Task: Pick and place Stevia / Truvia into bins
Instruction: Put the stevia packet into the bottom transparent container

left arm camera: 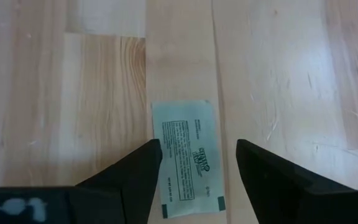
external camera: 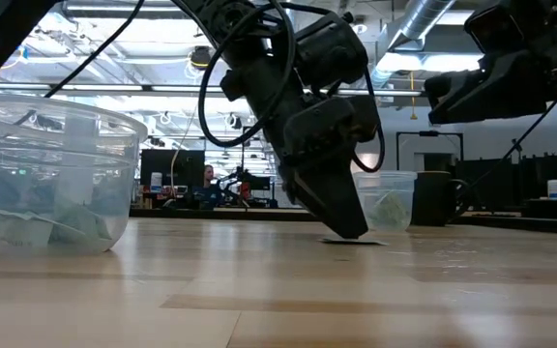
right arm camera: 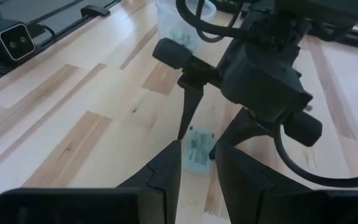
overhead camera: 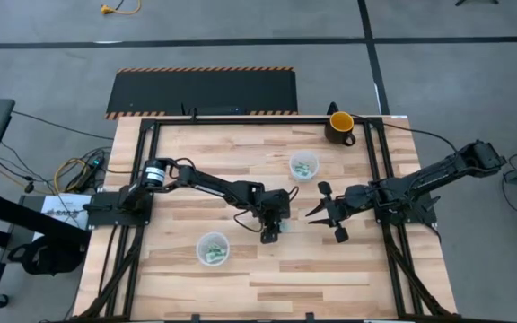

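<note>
One light green sachet (left arm camera: 188, 158) lies flat on the wood near the table's middle, also visible as sachet (right arm camera: 199, 150) and sachet (external camera: 356, 241). My left gripper (left arm camera: 199, 163) points down over it, open, one finger on each side and low to the table (external camera: 346, 227); no touch shows. My right gripper (overhead camera: 317, 213) hovers just to the right of it, raised and open with a narrow gap (right arm camera: 199, 168). Two clear cups hold sachets: one cup (overhead camera: 303, 165) on the far side, one cup (overhead camera: 212, 248) near the front.
A dark mug with a yellow inside (overhead camera: 340, 126) stands at the far right corner. Black frame rails (overhead camera: 380, 161) run along the table's sides. Bare wood (overhead camera: 330, 278) lies toward the near edge. A person sits far off in the room (external camera: 208, 179).
</note>
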Robot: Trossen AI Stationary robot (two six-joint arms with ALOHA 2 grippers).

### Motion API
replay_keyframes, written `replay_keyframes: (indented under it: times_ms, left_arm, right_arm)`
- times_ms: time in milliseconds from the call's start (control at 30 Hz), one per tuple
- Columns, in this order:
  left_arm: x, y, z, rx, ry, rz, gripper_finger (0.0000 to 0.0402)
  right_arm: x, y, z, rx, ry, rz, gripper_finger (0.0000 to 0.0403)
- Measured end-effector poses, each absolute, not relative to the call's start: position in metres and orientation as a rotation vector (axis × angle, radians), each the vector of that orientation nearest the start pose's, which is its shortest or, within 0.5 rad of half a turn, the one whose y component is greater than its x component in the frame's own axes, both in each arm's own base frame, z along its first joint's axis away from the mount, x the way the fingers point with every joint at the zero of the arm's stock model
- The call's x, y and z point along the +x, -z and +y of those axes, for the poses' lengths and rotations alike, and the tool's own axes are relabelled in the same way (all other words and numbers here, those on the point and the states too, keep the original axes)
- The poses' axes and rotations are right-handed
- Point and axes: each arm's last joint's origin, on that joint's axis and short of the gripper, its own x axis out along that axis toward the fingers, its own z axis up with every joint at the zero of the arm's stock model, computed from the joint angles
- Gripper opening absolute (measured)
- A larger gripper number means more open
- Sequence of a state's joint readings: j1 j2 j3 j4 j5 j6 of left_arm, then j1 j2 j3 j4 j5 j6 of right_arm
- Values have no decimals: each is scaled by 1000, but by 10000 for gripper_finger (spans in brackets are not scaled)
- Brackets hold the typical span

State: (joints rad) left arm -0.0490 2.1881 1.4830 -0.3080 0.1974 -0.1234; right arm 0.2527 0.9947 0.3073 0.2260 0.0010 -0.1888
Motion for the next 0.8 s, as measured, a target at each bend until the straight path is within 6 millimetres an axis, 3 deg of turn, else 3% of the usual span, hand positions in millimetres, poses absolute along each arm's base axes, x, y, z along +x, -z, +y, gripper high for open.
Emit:
replay_keyframes:
  times_ms: [167, 500, 800]
  left_arm:
    - [448, -121, -24, -173, 141, 1037, 198]
    - [448, -119, -16, -36, 126, 1037, 117]
    - [446, -118, -6, 3, 147, 1047, 108]
  right_arm:
    - [184, -173, 48, -246, -291, 433, 93]
    - [184, -173, 48, -249, -291, 426, 93]
    - [185, -175, 48, -269, -294, 404, 93]
